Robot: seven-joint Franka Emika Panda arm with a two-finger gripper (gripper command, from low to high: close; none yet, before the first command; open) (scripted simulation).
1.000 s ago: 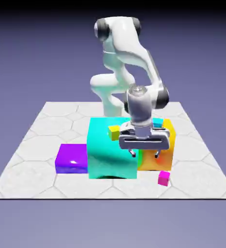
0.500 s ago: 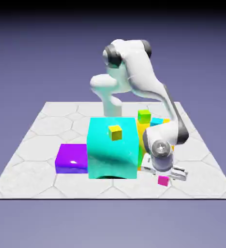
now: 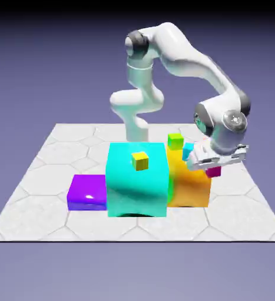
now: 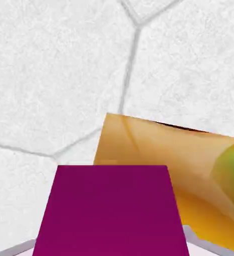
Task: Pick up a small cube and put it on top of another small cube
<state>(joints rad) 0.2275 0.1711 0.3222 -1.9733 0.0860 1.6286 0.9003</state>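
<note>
The tiny magenta-pink cube (image 3: 214, 171) hangs in the air at the exterior view's right, above the table and beside the orange block (image 3: 189, 183). My gripper (image 3: 215, 167) is shut on it. In the hand view the magenta-pink cube (image 4: 110, 210) fills the lower middle and hides my fingertips. A tiny yellow cube (image 3: 140, 160) rests on the big cyan block (image 3: 137, 179). A tiny green cube (image 3: 175, 140) sits on top of the orange block, left of my gripper.
A purple block (image 3: 88, 192) lies on the table left of the cyan block. The orange block (image 4: 184, 165) shows in the hand view to the right of and beyond the held cube, with white hexagon-tiled table (image 4: 53, 75) around it.
My gripper went down to the table at the right front, closed on the magenta-pink cube and lifted it up beside the orange block.
</note>
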